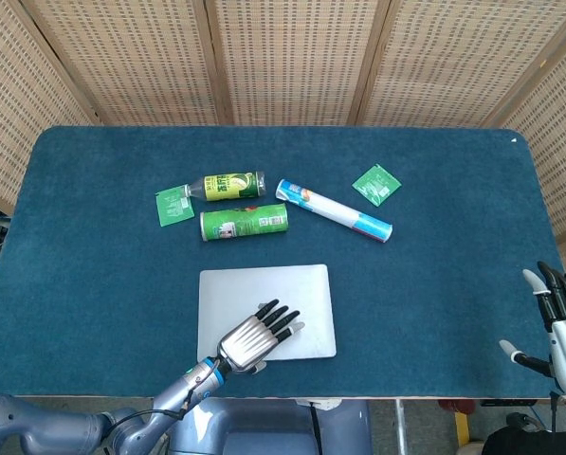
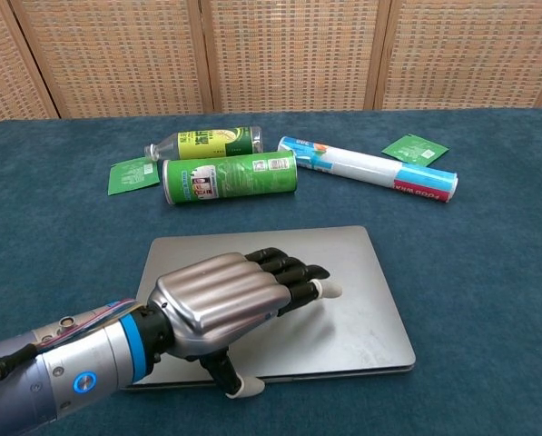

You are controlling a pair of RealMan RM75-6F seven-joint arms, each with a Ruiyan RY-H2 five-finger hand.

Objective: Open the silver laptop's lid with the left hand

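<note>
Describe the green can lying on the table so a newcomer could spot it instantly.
Start at the flat silver laptop near the blue table's front edge, then look just beyond its far edge. The green cylindrical can lies there on its side. It is fatter and greener than the yellow-labelled bottle behind it, and shorter than the white tube to its right.

A silver laptop (image 1: pixel 266 311) lies on a dark teal table (image 1: pixel 453 284), with a green can (image 1: pixel 244 224), 2 green packets (image 1: pixel 174 206) and a white-and-blue tube (image 1: pixel 335 210) beyond; tan woven screens (image 1: pixel 283 57) behind.
</note>
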